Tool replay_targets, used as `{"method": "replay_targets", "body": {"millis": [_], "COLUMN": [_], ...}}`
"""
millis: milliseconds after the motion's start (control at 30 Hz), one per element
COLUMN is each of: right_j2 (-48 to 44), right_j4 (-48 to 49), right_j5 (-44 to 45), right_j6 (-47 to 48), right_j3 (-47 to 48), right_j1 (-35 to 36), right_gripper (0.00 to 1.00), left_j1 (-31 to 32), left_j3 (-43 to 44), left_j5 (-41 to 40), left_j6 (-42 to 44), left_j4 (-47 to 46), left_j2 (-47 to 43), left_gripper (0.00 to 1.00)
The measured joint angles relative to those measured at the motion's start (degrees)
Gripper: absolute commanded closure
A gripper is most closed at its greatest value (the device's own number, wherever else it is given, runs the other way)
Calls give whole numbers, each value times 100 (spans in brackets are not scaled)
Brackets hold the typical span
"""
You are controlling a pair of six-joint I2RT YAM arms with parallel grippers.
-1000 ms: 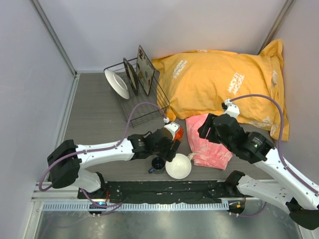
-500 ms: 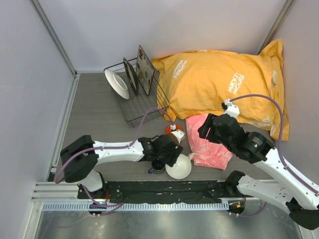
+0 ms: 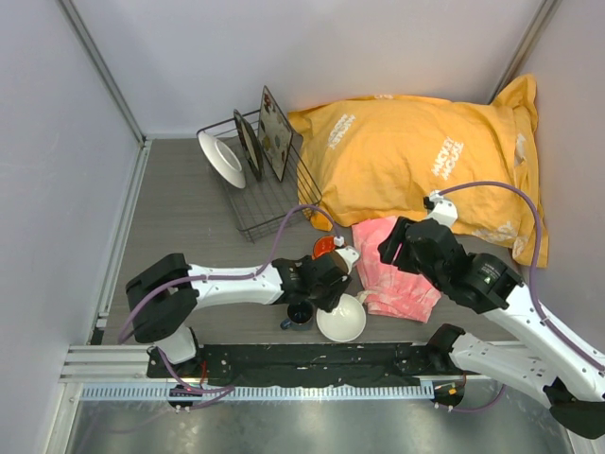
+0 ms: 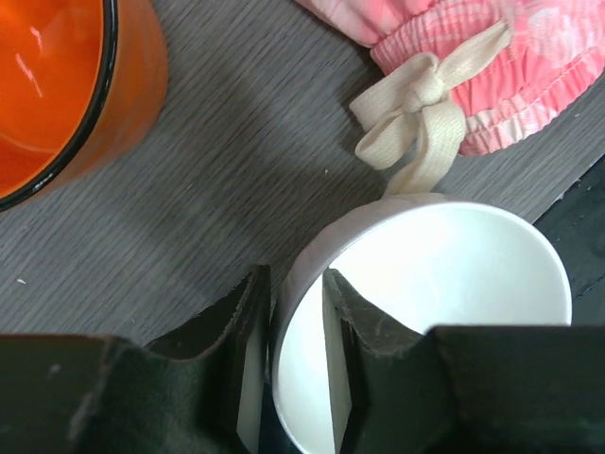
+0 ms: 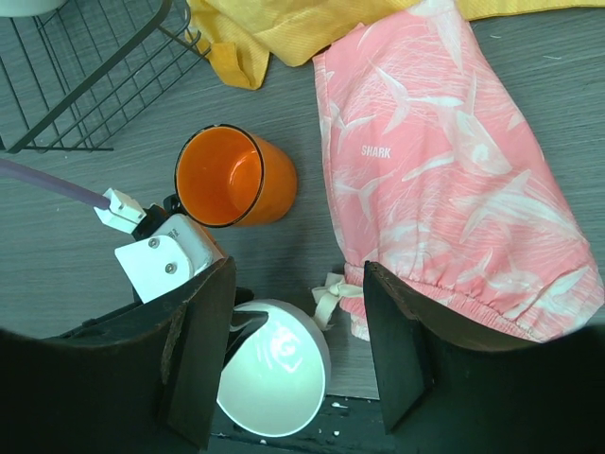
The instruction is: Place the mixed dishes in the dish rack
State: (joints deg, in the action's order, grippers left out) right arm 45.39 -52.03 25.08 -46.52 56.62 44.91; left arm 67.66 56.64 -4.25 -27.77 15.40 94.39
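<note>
Straddling the rim of the round white ceramic bowl (image 4: pixel 444 284), the left gripper (image 4: pixel 293 312) has one finger inside the bowl and one outside. The wall pretty much fills the gap, but I can't tell if it's actually biting yet.

The bowl sits on the grey wood-grain table (image 4: pixel 236 189) at the near edge. The glossy orange mug (image 4: pixel 57 85) is near it and the small dark-blue cup (image 3: pixel 300 313) is just beside it. The cream drawstring bow (image 4: pixel 425 113) of the pink shark-print cloth (image 4: pixel 492 57) lies right at the bowl's far rim.

The right gripper (image 5: pixel 299 284) hangs over the cloth with its fingers spread wide, holding nothing.

The dark grey wire dish rack (image 3: pixel 269 203) is well apart, toward the back. The white plate (image 3: pixel 220 158), the dark-rimmed plate (image 3: pixel 249 144) and the square dark tray (image 3: pixel 275 132) are already on edge there, next to the big yellow bag (image 3: pixel 416 151).

To do this step well, I'd squeeze firmly and lift straight up first (a thin rim pinch lets a bowl swing). That keeps the drawstring from dragging and the cup from getting bumped. Then carry it over and lower it into the rack's free near half.
</note>
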Motion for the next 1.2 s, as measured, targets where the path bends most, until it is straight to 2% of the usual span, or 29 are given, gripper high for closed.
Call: {"method": "replay_targets", "body": {"millis": [133,267,467,700,900,1200], "right_j2": [-48,-52,-133,-492,-885,-1185], "right_j4": [-31,-42,-260,-592,-485,435], "right_j5": [94,181,496,1279,1416,354], "right_j6": [0,0,-2,4,205,566], "right_j3": [2,9,197,949,1381,1274], "right_j1": [-2,-2,0,-2,-2,-2], "right_gripper": [38,38,33,26,23,11], "left_j1": [11,24,35,68,85,85], "left_j3": [57,66,114,323,376,46], "left_j5": [-9,0,-42,-114,-514,-1569], "left_j6": [17,63,118,92,-111,-483], "left_j4": [9,85,170,424,431,175], "left_j2": [0,0,0,-216,-1473,-3915], "left_gripper": [80,99,100,100,100,100]}}
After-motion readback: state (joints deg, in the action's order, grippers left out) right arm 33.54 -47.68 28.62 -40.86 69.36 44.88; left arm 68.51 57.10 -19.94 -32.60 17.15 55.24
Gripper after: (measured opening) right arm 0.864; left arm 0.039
